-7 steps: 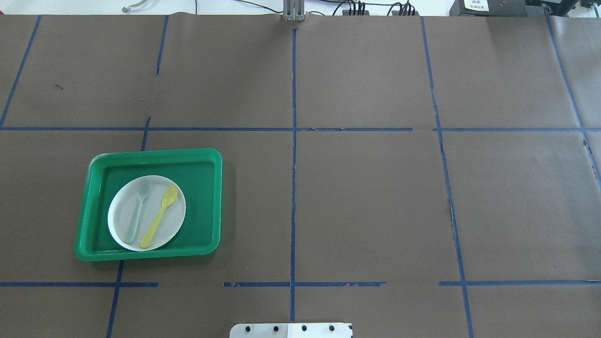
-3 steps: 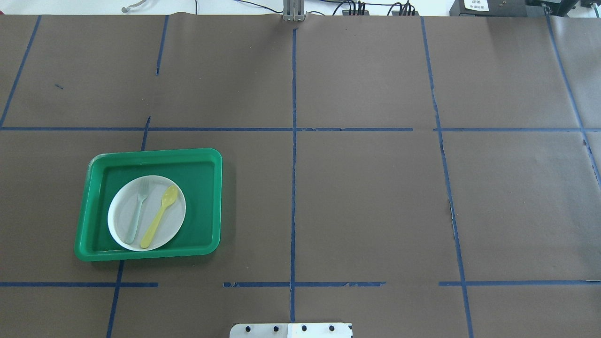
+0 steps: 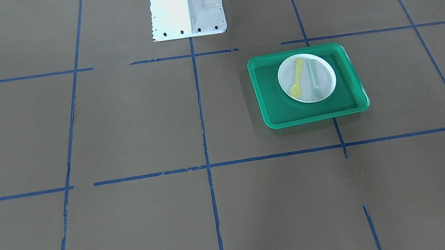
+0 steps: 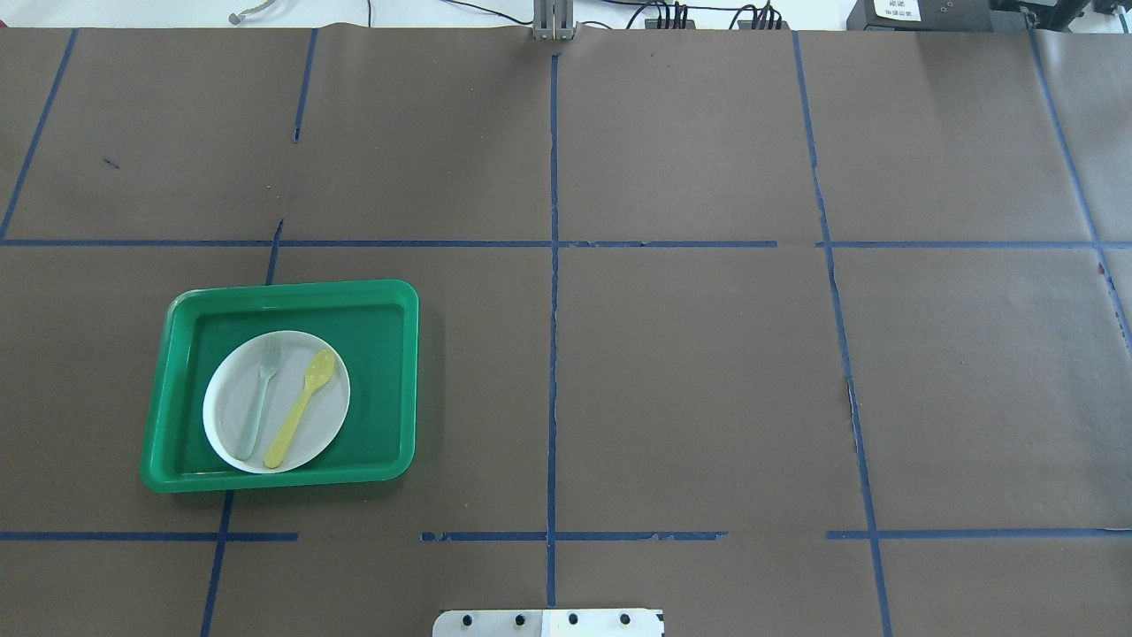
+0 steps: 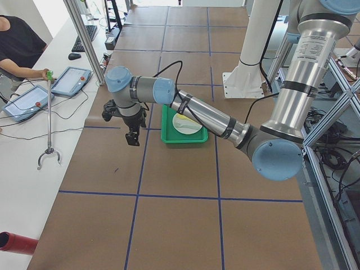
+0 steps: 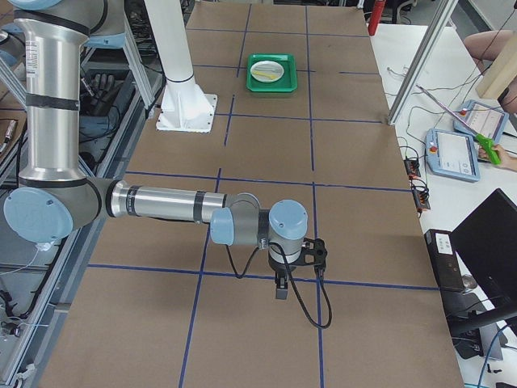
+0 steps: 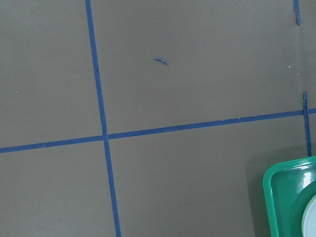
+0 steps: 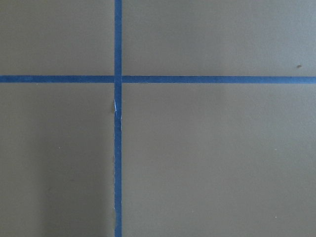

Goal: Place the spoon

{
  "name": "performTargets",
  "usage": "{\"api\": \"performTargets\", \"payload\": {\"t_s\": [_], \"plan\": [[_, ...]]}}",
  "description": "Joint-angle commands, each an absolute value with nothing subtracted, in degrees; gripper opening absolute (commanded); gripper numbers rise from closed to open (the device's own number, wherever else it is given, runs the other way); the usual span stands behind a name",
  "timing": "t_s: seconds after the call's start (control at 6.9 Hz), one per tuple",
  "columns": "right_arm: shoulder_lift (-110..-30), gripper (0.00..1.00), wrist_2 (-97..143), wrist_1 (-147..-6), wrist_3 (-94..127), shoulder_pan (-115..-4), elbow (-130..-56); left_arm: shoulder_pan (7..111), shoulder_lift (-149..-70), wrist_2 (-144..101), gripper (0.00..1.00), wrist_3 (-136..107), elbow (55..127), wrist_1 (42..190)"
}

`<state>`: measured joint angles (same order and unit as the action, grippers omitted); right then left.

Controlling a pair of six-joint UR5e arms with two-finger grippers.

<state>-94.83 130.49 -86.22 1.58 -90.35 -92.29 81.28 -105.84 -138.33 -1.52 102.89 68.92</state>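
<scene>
A: Spoon (image 4: 301, 409)?
B: Yellow, lying flat on the white plate (image 4: 232, 425), its bowl toward the far side and its handle slanting back toward the robot. The pale fork (image 4: 259, 398) lies just beside it on the same plate, not touching it.
A: And the plate?
B: Inside the green tray (image 4: 393, 380), toward its near-left part, on the robot's left half of the brown surface (image 4: 707, 372) with blue tape lines.
A: The arms?
B: The left arm (image 5: 202, 115) reaches out past the tray, the left jaws hanging above the surface, well apart from the spoon. The right arm (image 6: 161, 202) is at the other end, right jaws pointing down near a tape line. The left pair is open; open or closed, I cannot tell for the right pair.
</scene>
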Motion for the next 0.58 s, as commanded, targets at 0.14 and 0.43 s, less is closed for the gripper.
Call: {"api": "performTargets", "payload": {"t_s": [0.14, 0.43], "plan": [[-94.8, 1.00, 130.4, -86.2, 1.6, -90.4, -92.3, 66.5, -107.0, -138.6, 1.00, -34.7, 106.3, 83.5], [-94.8, 1.00, 130.4, -86.2, 1.6, -90.4, -92.3, 58.0, -109.2, -134.1, 0.96, -47.2, 106.3, 86.0]]}}
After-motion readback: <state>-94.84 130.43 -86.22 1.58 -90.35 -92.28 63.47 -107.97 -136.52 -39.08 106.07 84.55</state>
